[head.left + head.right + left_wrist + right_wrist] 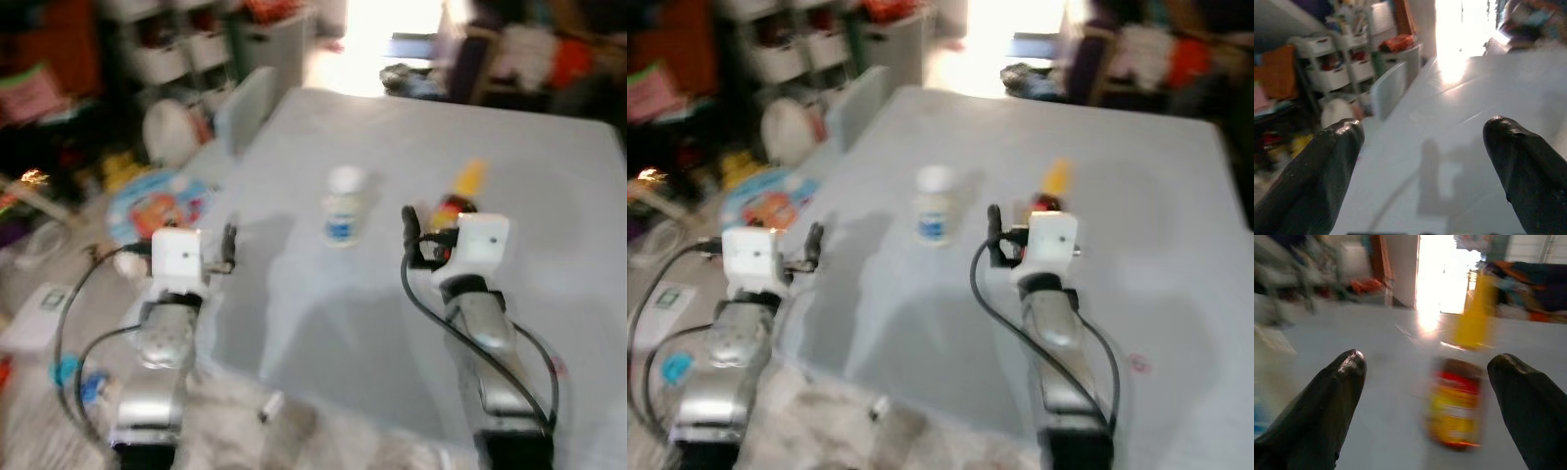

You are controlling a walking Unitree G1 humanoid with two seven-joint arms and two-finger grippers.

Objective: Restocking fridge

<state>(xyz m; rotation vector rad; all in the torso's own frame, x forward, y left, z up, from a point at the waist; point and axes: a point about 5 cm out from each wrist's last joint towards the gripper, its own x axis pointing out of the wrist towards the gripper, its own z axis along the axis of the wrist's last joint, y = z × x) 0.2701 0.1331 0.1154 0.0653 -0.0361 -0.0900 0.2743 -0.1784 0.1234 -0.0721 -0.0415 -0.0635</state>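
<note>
A white bottle with a blue label (342,209) stands upright mid-table on the pale grey table (549,176). To its right stands a sauce bottle with a yellow cap and red-yellow label (1462,382), also seen as the sauce bottle (458,196) just beyond my right wrist. My right gripper (1425,382) is open, its fingers pointing at this bottle, which sits a little ahead between them. My left gripper (1422,147) is open over the table's left edge, nothing between its fingers. The views are blurred.
White storage shelves with bins (181,44) and a leaning white panel (243,108) stand beyond the table's left side. A round colourful mat (157,206) and scattered clutter lie on the floor at left. Piled clothes (549,54) sit at the far right.
</note>
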